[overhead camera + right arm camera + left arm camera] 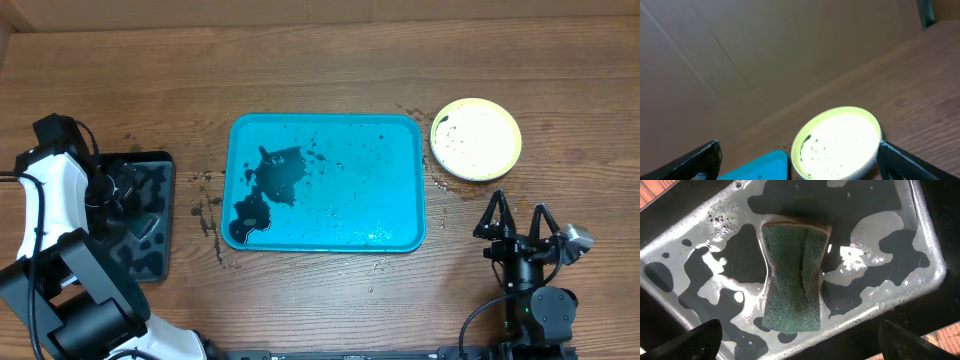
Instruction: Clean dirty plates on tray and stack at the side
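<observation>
The turquoise tray (405, 150) lies mid-table, holding dark puddles and specks but no plates. A yellow-green plate (476, 139) sits on the table just right of the tray, on top of a stack whose lower plates I cannot make out; it also shows in the right wrist view (840, 142) with dark specks. My right gripper (517, 222) is open and empty, near the table's front, below the plate. My left gripper (112, 195) is open and empty above the black tray (920, 230), over a green sponge (792, 277) lying in soapy water.
Dark splashes mark the wood left of the turquoise tray (205, 210) and beside its right edge (440, 185). The black sponge tray (160, 165) sits at the left edge of the table. A corner of the turquoise tray shows in the right wrist view (760, 167).
</observation>
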Controlling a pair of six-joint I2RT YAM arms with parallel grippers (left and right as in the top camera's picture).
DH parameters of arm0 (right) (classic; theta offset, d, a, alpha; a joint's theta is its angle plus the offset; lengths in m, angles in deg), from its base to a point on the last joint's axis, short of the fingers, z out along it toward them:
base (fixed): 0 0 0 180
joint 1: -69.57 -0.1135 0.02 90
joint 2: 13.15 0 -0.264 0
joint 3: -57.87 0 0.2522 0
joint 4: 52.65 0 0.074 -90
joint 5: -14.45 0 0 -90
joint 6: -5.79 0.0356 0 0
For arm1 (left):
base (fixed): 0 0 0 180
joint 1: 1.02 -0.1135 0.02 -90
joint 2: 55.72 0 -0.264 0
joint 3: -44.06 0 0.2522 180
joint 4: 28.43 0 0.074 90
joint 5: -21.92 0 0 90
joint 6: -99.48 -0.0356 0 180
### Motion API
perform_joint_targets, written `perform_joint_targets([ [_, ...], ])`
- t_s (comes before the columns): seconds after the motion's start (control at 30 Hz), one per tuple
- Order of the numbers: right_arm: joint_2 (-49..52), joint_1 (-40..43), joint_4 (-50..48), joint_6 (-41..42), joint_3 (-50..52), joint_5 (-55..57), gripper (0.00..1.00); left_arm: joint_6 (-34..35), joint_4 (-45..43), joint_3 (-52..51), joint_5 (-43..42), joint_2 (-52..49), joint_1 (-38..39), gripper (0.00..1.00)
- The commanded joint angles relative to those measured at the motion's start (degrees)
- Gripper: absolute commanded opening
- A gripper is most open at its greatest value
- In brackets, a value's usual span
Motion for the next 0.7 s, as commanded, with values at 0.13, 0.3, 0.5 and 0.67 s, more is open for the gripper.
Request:
perform_joint_targets([
  [0.13,-0.6,0.5,0.2,-9.4,0.6,-1.6,1.0,0.2,-0.1,1.1,0.1,0.5,-0.2,1.0],
  [0.3,-0.6,0.5,0.3,-13.7,0.6,-1.6,1.0,0.2,-0.1,1.1,0.1,0.5,-0.2,1.0],
  [0.5,-0.6,0.5,0.3,-18.5,0.6,-1.4,1.0,0.2,-0.1,1.1,0.1,0.5,-0.2,1.0],
  [0.67,-0.6,0.5,0.2,-19.2,0.6,-1.6,1.0,0.2,-0.1,1.1,0.1,0.5,-0.2,1.0],
])
